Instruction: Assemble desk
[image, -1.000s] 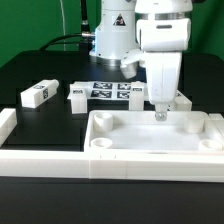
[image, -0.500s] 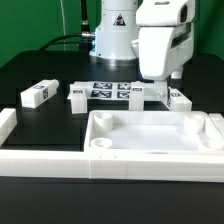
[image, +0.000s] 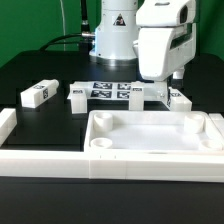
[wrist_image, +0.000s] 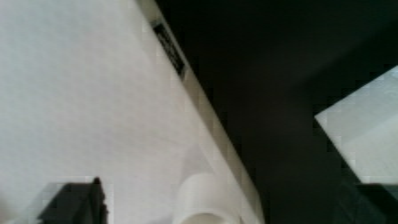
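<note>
The white desk top (image: 150, 143) lies open side up at the front, with round corner sockets. Four white tagged legs lie behind it: one at the exterior view's left (image: 36, 94), one beside it (image: 77, 97), one behind the top's far rim (image: 140, 95), and one at the exterior view's right (image: 180, 99). My gripper (image: 160, 90) hangs above the top's far right corner, touching nothing. In the wrist view the gripper (wrist_image: 214, 205) is open and empty. One dark finger (wrist_image: 75, 205) shows over a white tagged face (wrist_image: 89, 110), next to a rounded white post (wrist_image: 205, 200).
The marker board (image: 108, 90) lies flat behind the desk top. White border rails run along the front left (image: 35, 155) and the exterior view's right (image: 216, 128). The robot base (image: 112, 40) stands at the back. The table (image: 40, 70) is black.
My gripper has risen out of the desk top's far right corner, most of it a second to half a second ago. It carries nothing. The parts have not moved.
</note>
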